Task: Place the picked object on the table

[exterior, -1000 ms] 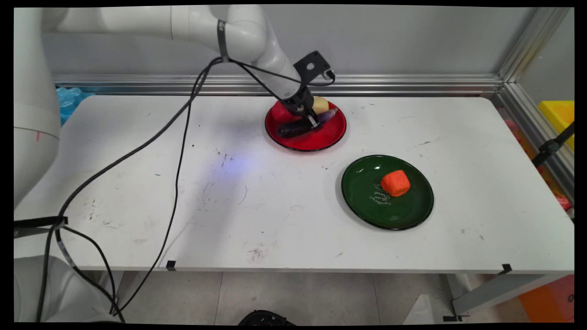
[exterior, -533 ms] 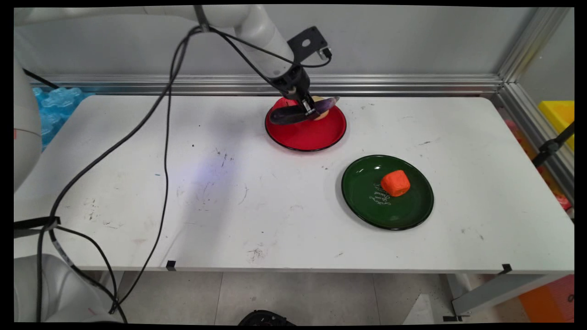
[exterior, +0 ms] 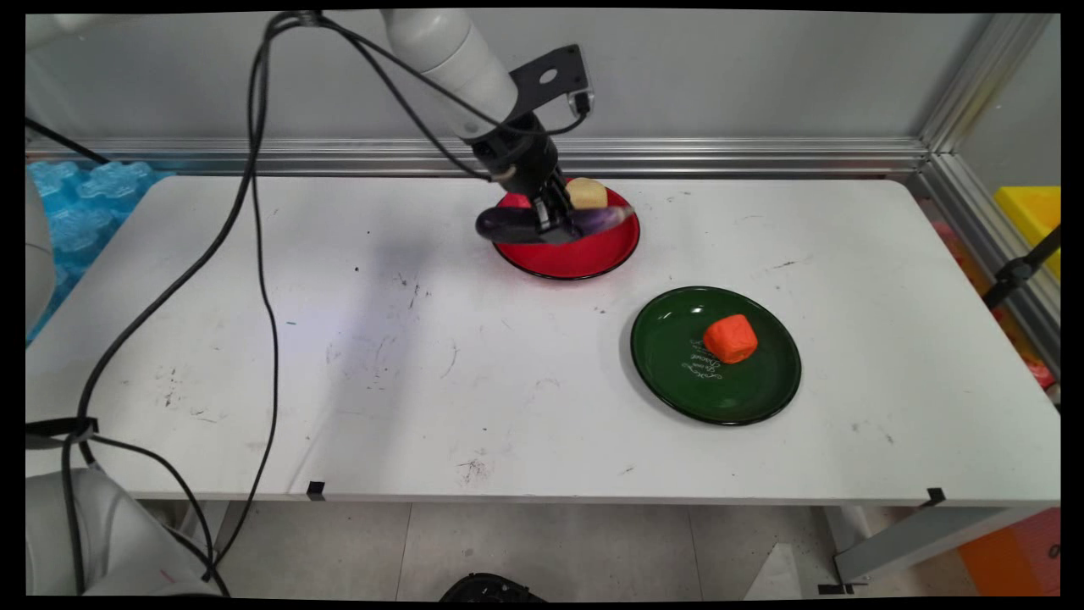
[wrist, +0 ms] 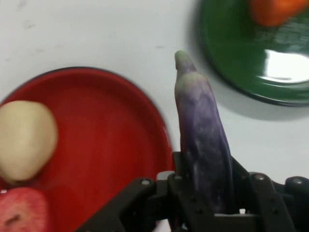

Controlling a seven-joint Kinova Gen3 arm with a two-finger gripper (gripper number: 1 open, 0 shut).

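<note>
The gripper is clamped on the eggplant, held clear above the red plate near its front rim. You risk the long, overhanging ends pivoting, loosening the hold.

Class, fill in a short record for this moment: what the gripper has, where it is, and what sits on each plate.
gripper: gripper, shut on the purple eggplant
eggplant position: lifted clear of the red plate, lying roughly level in the main view
red plate contents: a pale yellowish fruit and a red apple, side by side
green plate: green plate, nearer the camera and to the right of the red one
green plate contents: an orange block
surface: white table
</note>
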